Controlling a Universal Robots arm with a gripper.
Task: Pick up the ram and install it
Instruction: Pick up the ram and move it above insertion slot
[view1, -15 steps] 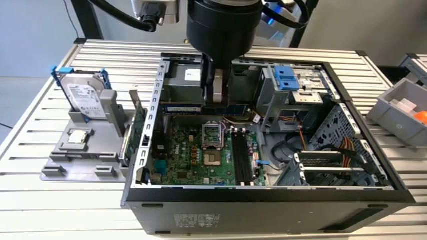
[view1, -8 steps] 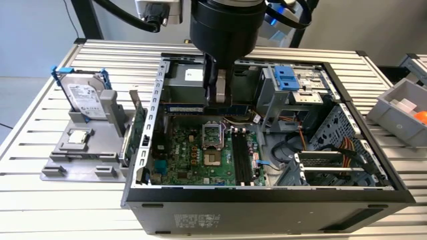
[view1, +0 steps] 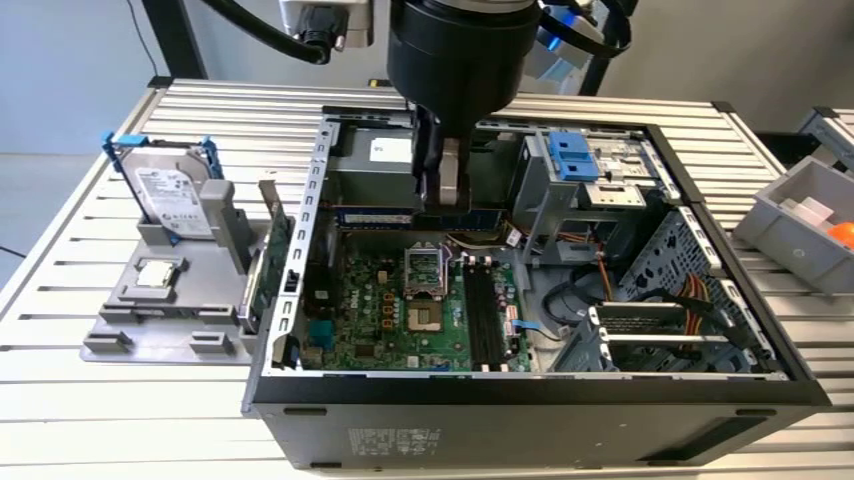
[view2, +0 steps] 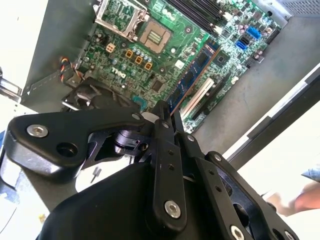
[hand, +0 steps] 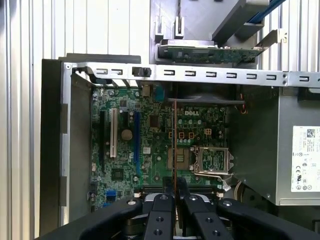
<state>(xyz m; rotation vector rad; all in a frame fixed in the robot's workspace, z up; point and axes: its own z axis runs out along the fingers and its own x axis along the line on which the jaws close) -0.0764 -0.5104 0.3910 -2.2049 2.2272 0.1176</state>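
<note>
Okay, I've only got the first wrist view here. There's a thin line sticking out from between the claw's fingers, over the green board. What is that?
Observer: That's the ram. The second wrist view shows its flat face, bluish with dark chips, clamped in the claw.
Operator: Is it in a slot yet?
Observer: No. In the exterior view it hangs above the motherboard, lying crosswise to the black memory slots.
Operator: Anything else out there?
Observer: A hard drive stands upright in a grey holder at the exterior view's left.
</note>
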